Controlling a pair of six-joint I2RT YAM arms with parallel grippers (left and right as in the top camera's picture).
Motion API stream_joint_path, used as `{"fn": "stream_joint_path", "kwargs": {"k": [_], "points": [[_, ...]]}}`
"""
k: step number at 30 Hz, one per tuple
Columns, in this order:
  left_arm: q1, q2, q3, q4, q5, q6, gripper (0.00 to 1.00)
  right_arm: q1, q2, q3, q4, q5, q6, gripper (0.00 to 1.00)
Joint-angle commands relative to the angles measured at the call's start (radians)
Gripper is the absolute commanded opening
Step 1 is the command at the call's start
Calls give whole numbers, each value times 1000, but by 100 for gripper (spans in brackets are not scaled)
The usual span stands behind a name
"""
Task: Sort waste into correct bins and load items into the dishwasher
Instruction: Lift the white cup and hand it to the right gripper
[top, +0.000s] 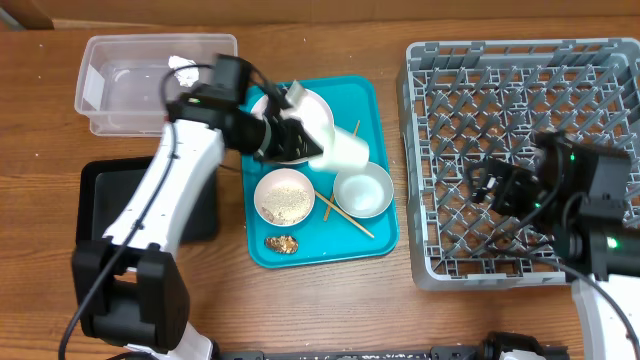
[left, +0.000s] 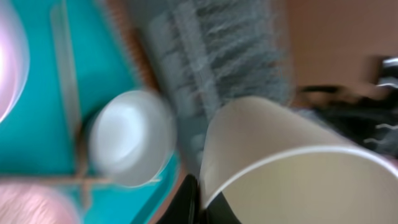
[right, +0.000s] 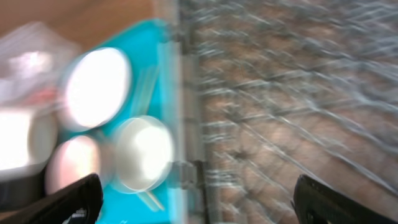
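Observation:
My left gripper (top: 316, 149) is shut on the rim of the small white cup (top: 346, 150), which it holds tilted above the teal tray (top: 380, 235). In the left wrist view the cup (left: 292, 162) fills the right side, with the gripper (left: 202, 202) pinching its edge. The white plate (top: 312, 108) lies partly under that gripper. On the tray sit a bowl of rice (top: 285, 196), a pale blue bowl (top: 363, 190), chopsticks (top: 347, 213) and a brown food lump (top: 282, 243). My right gripper (top: 490, 186) hangs open over the grey dish rack (top: 520, 70), holding nothing (right: 202, 205).
A clear tub (top: 130, 85) stands at the back left with a crumpled white thing (top: 184, 70) inside. The black tray (top: 95, 195) lies in front of it, partly hidden by my left arm. The wrist views are blurred.

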Motion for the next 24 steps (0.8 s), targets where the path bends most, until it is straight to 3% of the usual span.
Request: {"fn": "stream_joint_path", "kwargs": {"k": [1,4,8,24], "points": [[43,-2,24,115,510,33,4,-3,81,25,59,-570,-249,100],[39,-2,24,136,510,3,4,-2,148,25,81,-799,-359,100],[8,-2,24,144,499,3,4,7,218,25,135,-913,-386,100],[-217,-2,24,365,264,-216,4,39,277,25,230,-985,-378,100]]}}
